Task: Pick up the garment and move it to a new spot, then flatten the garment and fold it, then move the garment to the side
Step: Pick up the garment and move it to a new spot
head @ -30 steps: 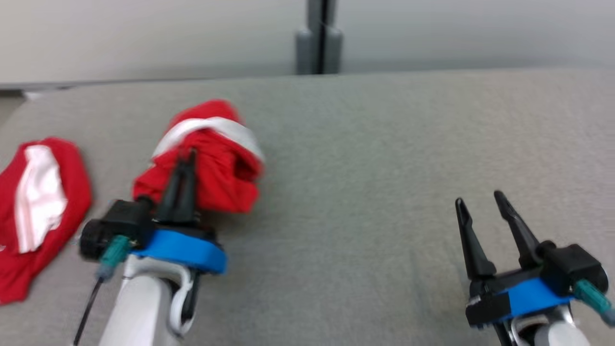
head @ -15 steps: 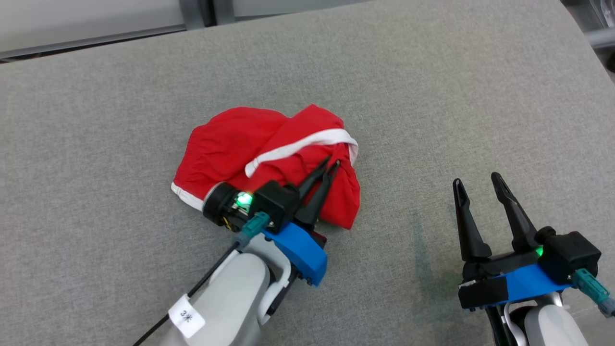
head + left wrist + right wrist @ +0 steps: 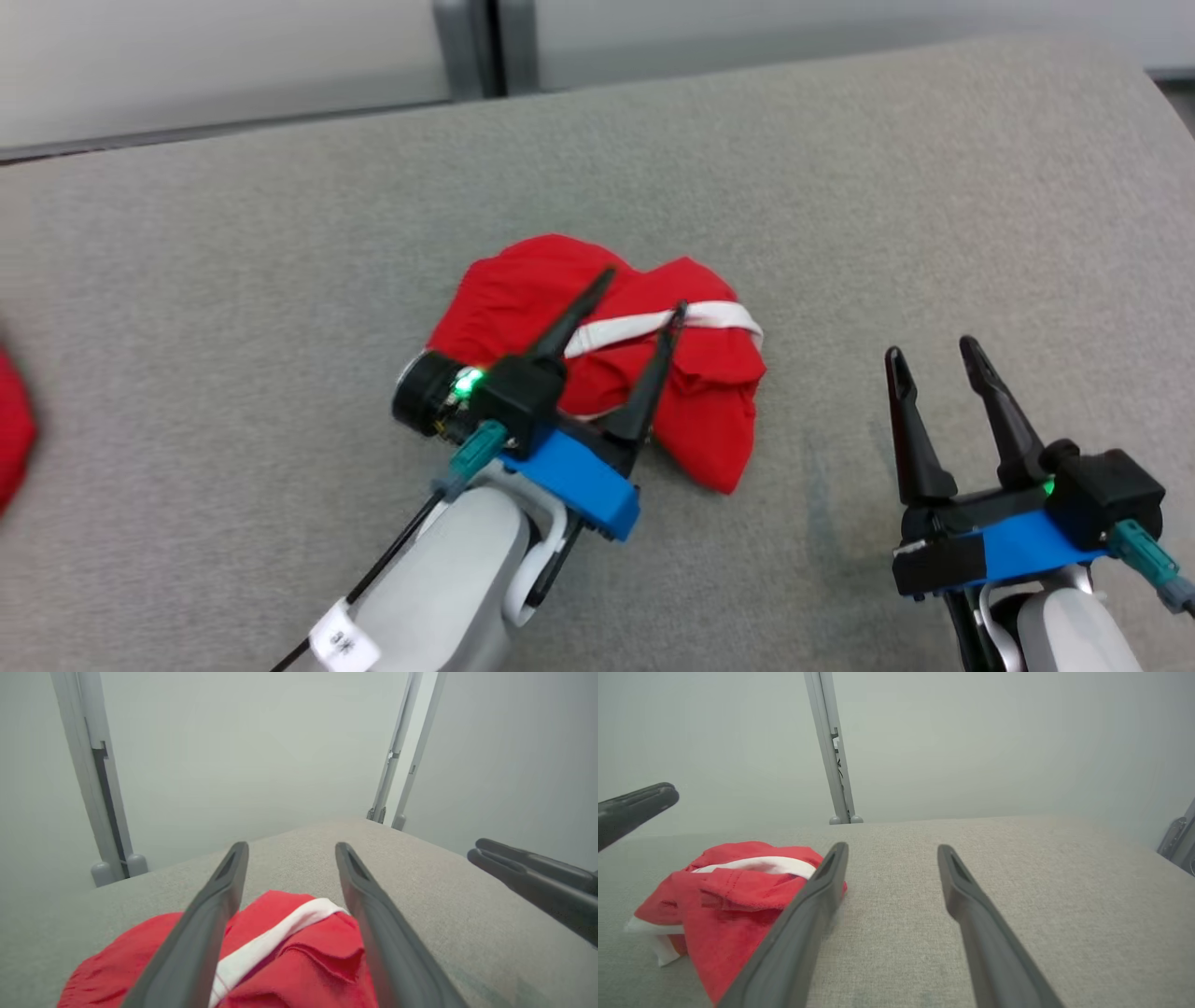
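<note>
The garment (image 3: 695,392) is red with a white band and lies crumpled in a heap near the middle of the grey padded table (image 3: 233,261). My left gripper (image 3: 644,291) hovers over the heap, open, its two fingers spread on either side of the white band. In the left wrist view the garment (image 3: 299,970) lies below and between the spread fingers (image 3: 210,924), held by neither. My right gripper (image 3: 929,359) stands open to the right of the heap, with bare table between its fingers. The right wrist view has the garment (image 3: 728,891) at the left.
A second piece of red cloth (image 3: 11,434) pokes in at the left edge of the head view. Grey upright posts (image 3: 481,47) stand behind the table's far edge against a pale wall. The right gripper's finger (image 3: 537,877) shows at the right of the left wrist view.
My left gripper has opened and let go of the garment, which now rests as a heap on the table. The head camera has shifted. The right gripper stayed open.
</note>
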Controlling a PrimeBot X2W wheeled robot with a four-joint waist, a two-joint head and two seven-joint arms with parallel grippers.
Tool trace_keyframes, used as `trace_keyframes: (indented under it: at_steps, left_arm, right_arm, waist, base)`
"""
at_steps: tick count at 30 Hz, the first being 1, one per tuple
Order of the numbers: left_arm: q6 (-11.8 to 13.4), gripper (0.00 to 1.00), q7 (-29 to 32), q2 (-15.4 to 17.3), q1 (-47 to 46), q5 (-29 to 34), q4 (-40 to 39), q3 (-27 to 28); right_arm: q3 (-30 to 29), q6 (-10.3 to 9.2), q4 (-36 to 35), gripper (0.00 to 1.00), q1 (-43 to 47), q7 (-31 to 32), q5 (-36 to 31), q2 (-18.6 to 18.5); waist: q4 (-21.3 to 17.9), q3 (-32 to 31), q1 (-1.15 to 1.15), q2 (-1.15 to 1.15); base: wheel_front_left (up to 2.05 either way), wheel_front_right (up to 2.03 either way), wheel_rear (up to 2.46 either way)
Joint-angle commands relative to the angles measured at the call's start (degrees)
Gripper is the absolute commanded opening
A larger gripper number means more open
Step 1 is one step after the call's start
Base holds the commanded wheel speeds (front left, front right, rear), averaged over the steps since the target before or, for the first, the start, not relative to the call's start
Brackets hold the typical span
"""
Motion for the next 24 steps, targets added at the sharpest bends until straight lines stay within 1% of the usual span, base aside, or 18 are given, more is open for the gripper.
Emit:
trace_keyframes:
  at_steps: [1, 9, 13, 15, 18, 24]
  left_arm:
    - [1.3, 1.0, -0.4, 0.7, 1.7, -0.4, -0.9, 1.7]
    - [6.5, 1.0, -0.6, 5.5, 8.8, -2.8, -5.3, 12.2]
    - [7.8, 1.0, -0.6, 8.0, 13.1, -3.6, -6.5, 16.4]
    - [8.3, 1.0, -0.6, 9.1, 15.3, -3.9, -6.8, 17.9]
    - [8.5, 1.0, -0.6, 10.4, 17.8, -4.3, -7.3, 19.6]
    - [7.7, 1.0, -0.6, 12.1, 21.7, -4.6, -7.9, 21.1]
  right_arm:
    - [-0.2, 0.0, 0.1, 1.0, 0.3, 0.3, -0.4, -0.2]
    - [-0.3, 0.0, -1.0, 1.0, 2.7, 2.4, -0.6, -0.8]
    - [-0.5, 0.0, -1.5, 1.0, 4.0, 3.4, -0.8, -0.9]
    - [-0.6, 0.0, -1.9, 1.0, 4.7, 3.9, -0.8, -0.8]
    - [-0.7, 0.0, -2.4, 1.0, 5.6, 4.5, -0.8, -0.9]
    - [-0.8, 0.0, -2.9, 1.0, 7.3, 6.0, -1.0, -1.2]
  waist:
    - [1.0, -1.2, 0.01, 0.0]
    - [5.5, -5.5, 0.01, 0.0]
    - [6.9, -7.4, 0.01, 0.0]
    - [7.4, -8.2, 0.01, 0.0]
    - [7.9, -9.2, 0.01, 0.0]
    - [7.7, -11.4, 0.01, 0.0]
  base:
    - [0.0, 0.0, 0.0]
    - [0.0, 0.0, 0.0]
    - [0.0, 0.0, 0.0]
    - [0.0, 0.0, 0.0]
    - [0.0, 0.0, 0.0]
    - [0.0, 0.0, 0.0]
